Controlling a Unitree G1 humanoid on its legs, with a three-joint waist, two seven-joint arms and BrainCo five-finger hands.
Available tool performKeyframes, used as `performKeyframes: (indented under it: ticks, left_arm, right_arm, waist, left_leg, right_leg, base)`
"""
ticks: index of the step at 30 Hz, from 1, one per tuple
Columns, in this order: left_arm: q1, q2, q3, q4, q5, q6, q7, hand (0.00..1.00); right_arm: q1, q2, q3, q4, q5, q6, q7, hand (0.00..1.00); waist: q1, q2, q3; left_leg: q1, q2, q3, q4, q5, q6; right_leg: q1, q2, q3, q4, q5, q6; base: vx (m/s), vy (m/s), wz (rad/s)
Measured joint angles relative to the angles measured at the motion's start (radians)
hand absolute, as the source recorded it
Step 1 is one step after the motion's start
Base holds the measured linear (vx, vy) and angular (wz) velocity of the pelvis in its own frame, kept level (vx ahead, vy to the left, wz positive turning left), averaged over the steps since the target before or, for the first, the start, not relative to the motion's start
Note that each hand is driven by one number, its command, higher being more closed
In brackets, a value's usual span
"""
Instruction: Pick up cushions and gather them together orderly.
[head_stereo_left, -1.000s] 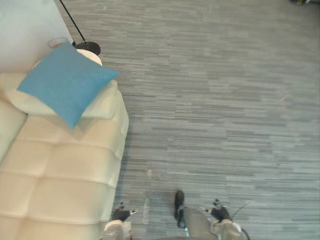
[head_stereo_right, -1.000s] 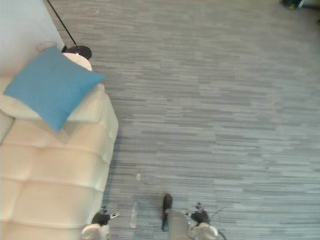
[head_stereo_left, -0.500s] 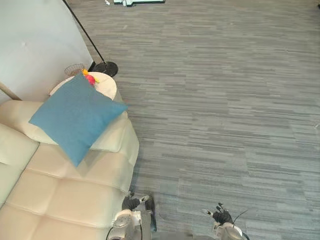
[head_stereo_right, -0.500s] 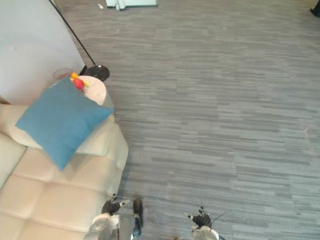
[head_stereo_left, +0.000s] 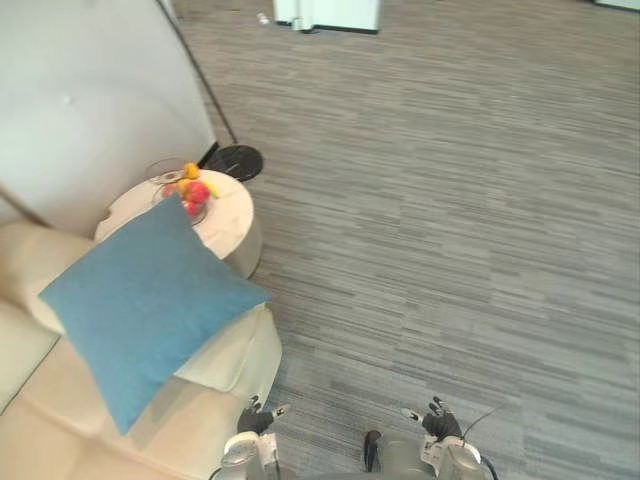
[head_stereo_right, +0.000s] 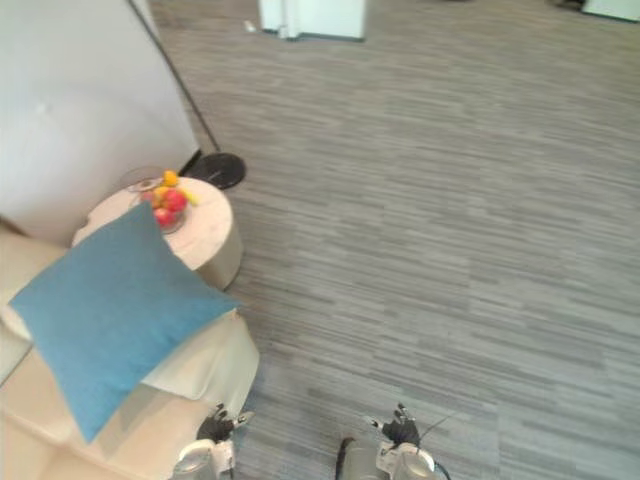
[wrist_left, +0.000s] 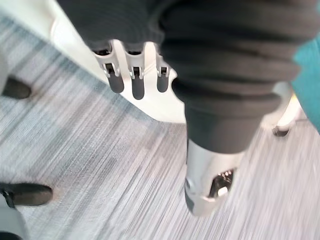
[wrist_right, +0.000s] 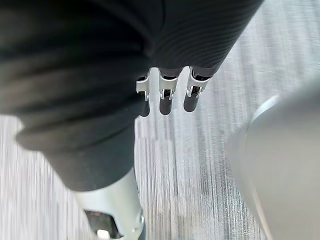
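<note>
A blue square cushion (head_stereo_left: 140, 305) lies tilted on the arm of a cream sofa (head_stereo_left: 235, 355) at the lower left. My left hand (head_stereo_left: 255, 420) hangs low beside the sofa's front corner, well below the cushion and apart from it. Its fingers (wrist_left: 132, 82) are straight and hold nothing, with grey floor past them. My right hand (head_stereo_left: 438, 422) hangs over the floor at the bottom middle. Its fingers (wrist_right: 167, 97) are also straight, with nothing in them.
A round white side table (head_stereo_left: 228, 225) with a wire bowl of fruit (head_stereo_left: 190, 190) stands just behind the cushion. A floor lamp's black base (head_stereo_left: 235, 160) sits by a white wall panel (head_stereo_left: 90, 90). Grey striped carpet (head_stereo_left: 450, 220) spreads to the right.
The whole picture has shifted as the camera moved: the side table and fruit bowl have come fully into view and the cushion sits lower. Both hands stay hanging and empty.
</note>
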Motion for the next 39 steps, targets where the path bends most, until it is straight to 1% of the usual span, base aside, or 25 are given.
performKeyframes:
  ticks: [1,2,4,5,7,8,10,11,12,15,17,18,19,20,21,23,24,25,26,27,28,30,34,37,39]
  left_arm:
    - [0.002,-0.001,0.002,-0.010,-0.006,0.000,0.000,0.00]
    - [0.003,-0.005,0.001,-0.019,-0.010,-0.001,0.000,0.00]
    - [0.007,-0.001,0.000,-0.021,-0.018,-0.001,0.000,0.00]
    - [0.009,0.001,-0.022,-0.009,-0.017,0.001,-0.002,0.00]
    - [0.008,0.003,-0.042,-0.007,-0.016,0.004,-0.002,0.00]
    - [0.007,0.008,-0.052,-0.008,-0.015,0.004,-0.002,0.00]
    - [0.007,0.029,-0.091,-0.008,-0.011,0.004,-0.002,0.00]
    - [0.008,0.039,-0.102,-0.007,-0.010,0.004,-0.002,0.00]
    - [0.013,0.081,-0.126,0.021,0.004,0.004,-0.003,0.00]
    - [0.014,0.090,-0.145,0.048,0.005,0.004,-0.009,0.00]
    - [0.013,0.096,-0.154,0.052,0.005,0.002,-0.017,0.00]
    - [0.011,0.098,-0.158,0.050,0.006,0.002,-0.022,0.00]
    - [0.006,0.106,-0.171,0.052,0.006,0.000,-0.022,0.00]
    - [0.009,0.122,-0.173,0.056,0.006,0.005,-0.023,0.00]
    - [0.009,0.127,-0.168,0.056,0.006,0.004,-0.022,0.00]
    - [0.008,0.132,-0.128,0.052,0.005,0.002,-0.021,0.00]
    - [0.011,0.132,-0.116,0.051,0.005,0.001,-0.021,0.00]
    - [0.012,0.132,-0.110,0.051,0.006,0.002,-0.020,0.00]
    - [0.015,0.127,-0.085,0.052,0.005,0.002,-0.016,0.00]
    - [0.017,0.118,-0.079,0.050,0.005,0.002,-0.015,0.00]
    - [0.019,0.104,-0.075,0.049,0.005,0.000,-0.013,0.00]
    - [0.026,0.092,-0.076,0.052,0.005,0.001,-0.012,0.00]
    - [0.019,0.081,-0.081,0.055,0.005,0.002,-0.014,0.00]
    - [0.017,0.076,-0.103,0.056,0.005,0.003,-0.020,0.00]
    - [0.017,0.086,-0.121,0.056,0.003,0.002,-0.016,0.00]
  right_arm:
    - [0.004,0.002,-0.004,-0.002,0.000,-0.002,0.000,0.00]
    - [0.006,0.003,-0.017,-0.001,0.001,-0.002,-0.001,0.00]
    - [0.004,0.012,-0.026,-0.001,0.003,-0.002,-0.004,0.00]
    - [-0.002,0.017,-0.027,-0.001,0.003,-0.004,-0.005,0.00]
    - [-0.003,0.017,-0.026,-0.001,0.003,-0.003,-0.005,0.00]
    - [-0.003,0.015,-0.026,0.000,0.003,-0.003,-0.005,0.00]
    - [-0.002,0.021,-0.018,0.000,0.003,-0.003,-0.006,0.00]
    - [-0.004,0.025,-0.016,0.001,0.003,-0.002,-0.005,0.00]
    - [-0.013,0.024,0.006,0.012,0.000,0.004,-0.006,0.00]
    - [-0.008,0.015,0.020,0.013,-0.001,0.004,-0.005,0.00]
    - [-0.008,0.015,0.032,0.017,-0.001,0.004,-0.005,0.00]
    - [-0.010,0.003,0.031,0.010,-0.001,0.004,-0.005,0.00]
    - [-0.013,-0.004,0.032,-0.003,-0.002,0.002,-0.005,0.00]
    - [-0.006,-0.011,0.043,0.000,-0.002,0.004,-0.004,0.00]
    - [-0.004,-0.011,0.053,0.000,-0.002,0.003,-0.004,0.00]
    - [0.002,-0.004,0.064,0.000,-0.001,0.003,-0.001,0.00]
    - [0.006,0.000,0.066,0.002,-0.001,0.003,0.000,0.00]
    - [0.007,0.002,0.068,0.004,-0.001,0.003,0.000,0.00]
    - [0.018,0.008,0.069,0.006,-0.001,0.003,0.000,0.00]
    - [0.021,0.007,0.070,0.003,-0.001,0.003,0.000,0.00]
    - [0.028,-0.003,0.069,0.002,-0.001,0.003,0.000,0.00]
    - [0.026,-0.010,0.067,0.002,0.000,0.003,0.001,0.00]
    - [0.029,-0.016,0.060,0.006,0.002,0.003,0.001,0.00]
    - [0.030,-0.017,0.060,0.008,0.003,0.002,0.001,0.00]
    - [0.029,-0.016,0.058,0.000,0.017,0.000,0.000,0.00]
  waist:
    - [-0.002,-0.001,-0.001]
    - [0.001,0.002,0.000]
    - [0.006,0.005,-0.002]
    - [0.006,0.012,-0.013]
    - [0.003,0.013,-0.019]
    - [0.006,0.007,-0.022]
    - [0.002,0.006,-0.026]
    - [0.003,0.004,-0.026]
    - [0.004,-0.014,-0.032]
    - [-0.015,-0.017,-0.035]
    - [-0.016,-0.026,-0.030]
    - [-0.030,-0.036,-0.014]
    - [-0.047,-0.030,0.007]
    - [-0.055,-0.028,0.009]
    - [-0.053,-0.033,0.009]
    - [-0.040,-0.048,0.005]
    - [-0.041,-0.056,0.000]
    - [-0.041,-0.062,-0.004]
    - [-0.042,-0.072,-0.016]
    - [-0.042,-0.065,-0.023]
    - [-0.036,-0.048,-0.033]
    - [-0.036,-0.026,-0.041]
    - [-0.041,-0.023,-0.043]
    - [-0.042,-0.027,-0.049]
    - [-0.044,-0.031,-0.057]
  left_leg:
    - [-0.033,0.005,0.007,0.047,0.002,-0.003]
    - [-0.062,0.021,0.045,0.097,0.003,-0.006]
    - [-0.077,0.047,0.168,0.096,0.017,-0.027]
    - [-0.087,0.064,0.307,0.048,0.025,-0.018]
    - [-0.092,0.068,0.417,0.000,0.044,-0.003]
    - [-0.106,0.055,0.471,-0.035,0.092,-0.001]
    - [-0.123,0.025,0.527,-0.105,0.150,0.021]
    - [-0.120,0.017,0.530,-0.124,0.163,0.025]
    - [-0.059,-0.028,0.520,-0.222,0.206,0.031]
    - [-0.018,-0.049,0.489,-0.265,0.222,0.039]
    - [-0.013,-0.082,0.481,-0.291,0.213,0.045]
    - [-0.007,-0.092,0.463,-0.271,0.187,0.066]
    - [0.018,-0.103,0.409,-0.253,0.180,0.079]
    - [0.034,-0.089,0.374,-0.250,0.175,0.084]
    - [0.037,-0.084,0.366,-0.250,0.175,0.084]
    - [0.033,-0.074,0.347,-0.253,0.176,0.083]
    - [0.031,-0.085,0.337,-0.252,0.175,0.077]
    - [0.033,-0.093,0.330,-0.252,0.172,0.072]
    - [0.038,-0.105,0.312,-0.247,0.162,0.058]
    - [0.037,-0.095,0.311,-0.243,0.157,0.049]
    - [0.034,-0.072,0.304,-0.243,0.158,0.036]
    - [0.038,-0.040,0.292,-0.252,0.162,0.023]
    - [0.056,-0.020,0.274,-0.264,0.166,0.015]
    - [0.071,-0.022,0.271,-0.264,0.159,0.001]
    - [0.071,-0.031,0.270,-0.263,0.158,0.001]
  right_leg:
    - [0.016,-0.009,-0.044,-0.012,0.000,-0.001]
    - [0.051,-0.016,-0.098,-0.028,0.001,-0.002]
    - [0.101,-0.028,-0.171,-0.060,0.001,-0.002]
    - [0.122,-0.046,-0.250,-0.095,0.001,-0.002]
    - [0.124,-0.063,-0.294,-0.113,0.005,0.006]
    - [0.131,-0.088,-0.335,-0.132,0.013,0.020]
    - [0.144,-0.105,-0.385,-0.181,0.046,0.039]
    - [0.148,-0.105,-0.396,-0.202,0.059,0.042]
    - [0.179,-0.115,-0.393,-0.229,0.095,0.053]
    - [0.182,-0.144,-0.393,-0.158,0.092,0.057]
    - [0.142,-0.197,-0.363,-0.032,0.075,0.071]
    - [0.067,-0.241,-0.263,0.154,0.072,0.043]
    - [-0.014,-0.236,-0.096,0.326,0.084,0.018]
    - [-0.029,-0.168,0.004,0.292,0.016,0.042]
    - [-0.030,-0.146,0.023,0.251,0.010,0.039]
    - [-0.035,-0.068,0.100,0.045,0.023,0.039]
    - [-0.031,-0.047,0.144,-0.061,0.070,0.018]
    - [-0.027,-0.050,0.141,-0.088,0.090,0.019]
    - [-0.007,-0.056,0.139,-0.127,0.146,0.036]
    - [-0.001,-0.050,0.124,-0.133,0.148,0.033]
    - [0.018,-0.033,0.102,-0.169,0.148,0.029]
    - [0.046,-0.001,0.075,-0.212,0.152,0.022]
    - [0.095,0.016,0.036,-0.261,0.152,0.021]
    - [0.137,0.015,0.026,-0.301,0.153,0.020]
    - [0.152,0.010,0.026,-0.329,0.164,0.024]
  base:
    - [0.06,-0.168,1.45]
    - [0.03,-0.140,1.47]
    - [0.00,-0.063,1.35]
    - [-0.01,-0.014,1.24]
    - [-0.01,0.030,1.10]
    - [-0.02,0.062,1.04]
    - [-0.02,0.091,1.05]
    - [0.04,0.206,0.71]
    - [0.02,0.198,0.34]
    - [-0.01,0.142,0.26]
    - [-0.05,0.121,0.26]
    - [-0.10,0.115,0.65]
    - [-0.06,0.063,1.08]
    - [0.00,0.024,1.02]
    - [0.05,-0.014,0.95]
    - [0.08,-0.044,0.77]
    - [0.10,-0.070,0.62]
    - [0.18,-0.124,0.69]
    - [0.19,-0.111,0.47]
    - [0.26,-0.129,0.45]
    - [0.20,-0.072,0.20]
    - [0.27,-0.118,0.19]
    - [0.23,-0.074,0.22]
    - [0.12,0.005,0.13]
    - [0.07,0.038,0.03]
